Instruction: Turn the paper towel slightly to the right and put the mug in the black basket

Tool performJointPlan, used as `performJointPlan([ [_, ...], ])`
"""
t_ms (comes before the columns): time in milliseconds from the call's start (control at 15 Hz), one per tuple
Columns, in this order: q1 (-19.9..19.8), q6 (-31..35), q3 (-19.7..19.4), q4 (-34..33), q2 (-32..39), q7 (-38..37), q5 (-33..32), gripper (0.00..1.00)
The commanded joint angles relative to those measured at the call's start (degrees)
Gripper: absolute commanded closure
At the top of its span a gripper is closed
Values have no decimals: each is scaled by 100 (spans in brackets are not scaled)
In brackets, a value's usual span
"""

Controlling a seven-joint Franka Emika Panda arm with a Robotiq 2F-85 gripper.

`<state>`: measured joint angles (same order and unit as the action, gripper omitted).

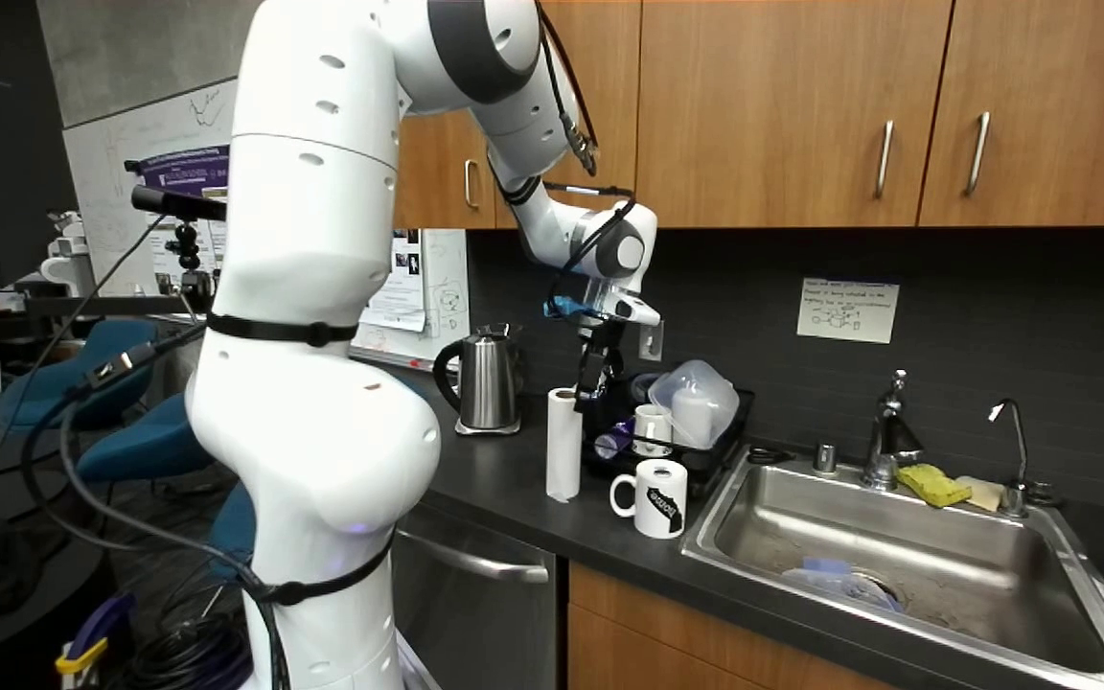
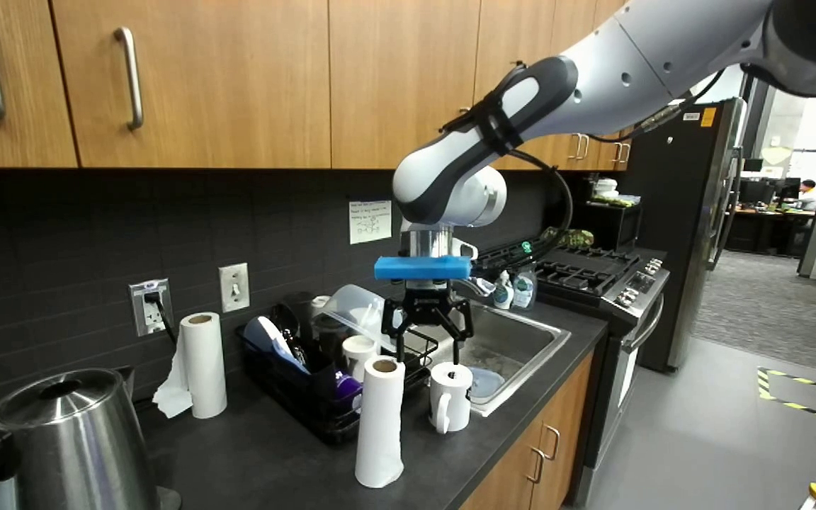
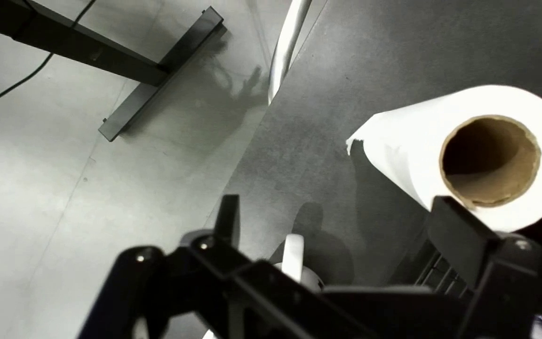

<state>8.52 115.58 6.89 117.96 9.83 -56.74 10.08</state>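
Tool [image 2: 428,358] released, jaws spread; can't tell if one touches the paper towel [image 2: 381,428]. Clocked from the tool in an exterior view: mug [image 2: 453,395] upright on the table [image 2: 259,457] at 5 o'clock, paper towel upright at 7, black basket [image 2: 317,405] at 8, sink [image 2: 514,345] at 3.

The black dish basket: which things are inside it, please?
The black dish basket holds a white mug, a translucent plastic container and a purple cylindrical item, among other things. They hide most of its floor; anything beneath them cannot be seen.
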Motion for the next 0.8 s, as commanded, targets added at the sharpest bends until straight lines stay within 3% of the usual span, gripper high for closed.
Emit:
performJointPlan([
  [0, 45, -69, -47, 373, -325, -252, 45, 0],
  [733, -14, -350, 44, 669, -1208, -539, -135, 0],
])
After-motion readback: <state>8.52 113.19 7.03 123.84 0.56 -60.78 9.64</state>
